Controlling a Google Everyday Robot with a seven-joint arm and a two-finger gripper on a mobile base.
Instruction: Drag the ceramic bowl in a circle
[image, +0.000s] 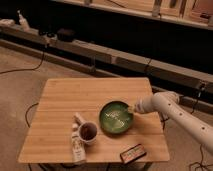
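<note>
The ceramic bowl (116, 117) is a wide, shallow, glossy green bowl with a darker rim. It sits on the wooden table (80, 97), right of centre and toward the front. My gripper (131, 108) reaches in from the right on a white arm (172, 110) and meets the bowl's right rim. The bowl stands close to the right of a small white mug (88, 132) with dark contents.
A white bottle (77, 142) lies at the front left of the mug. A small flat red and dark packet (132, 152) lies at the table's front edge. Low shelving with cables runs along the back wall.
</note>
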